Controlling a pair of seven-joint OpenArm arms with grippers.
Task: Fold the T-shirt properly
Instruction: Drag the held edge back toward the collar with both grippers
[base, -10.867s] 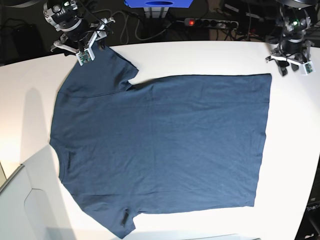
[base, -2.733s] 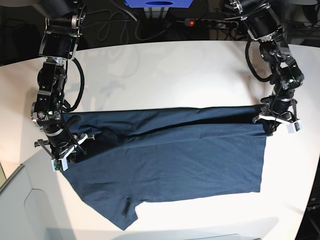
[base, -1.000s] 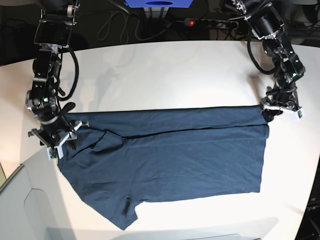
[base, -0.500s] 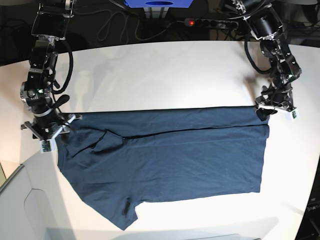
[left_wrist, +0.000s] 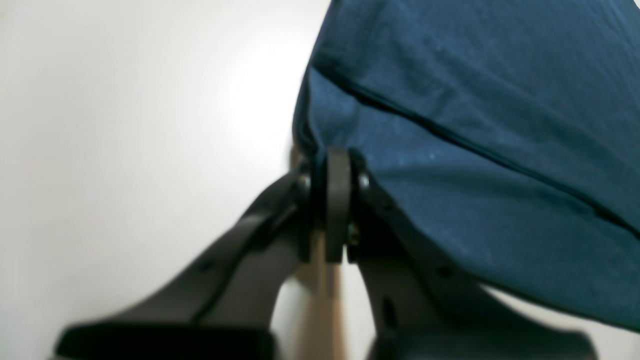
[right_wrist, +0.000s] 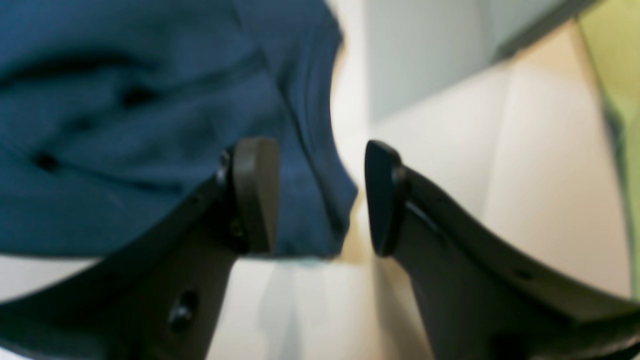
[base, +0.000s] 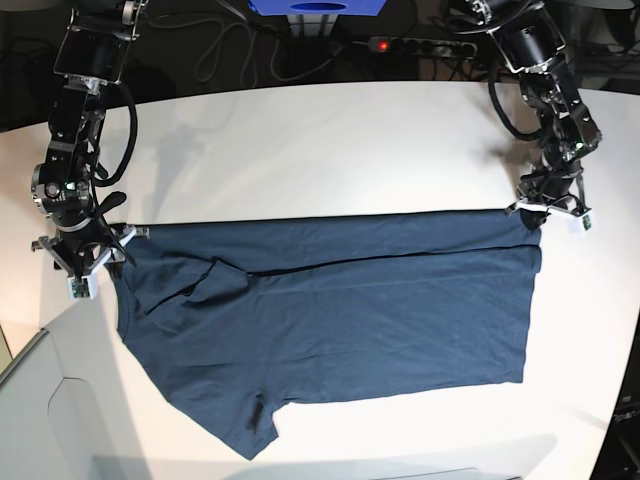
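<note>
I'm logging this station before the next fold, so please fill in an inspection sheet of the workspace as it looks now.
Surface: white table, bare beyond the garment.
Job's things: T-shirt, far side folded over towards the middle, near sleeve flat.
Clutter: nothing seen on the table.
Grippers: left end effector shut at the shirt's folded corner, whether cloth is pinched is unclear; right end effector open, shirt edge between its fingers.
Cables: black cables and a power strip behind the table.
Surroundings: blue box at the back; pale panel at the near corner.
</note>
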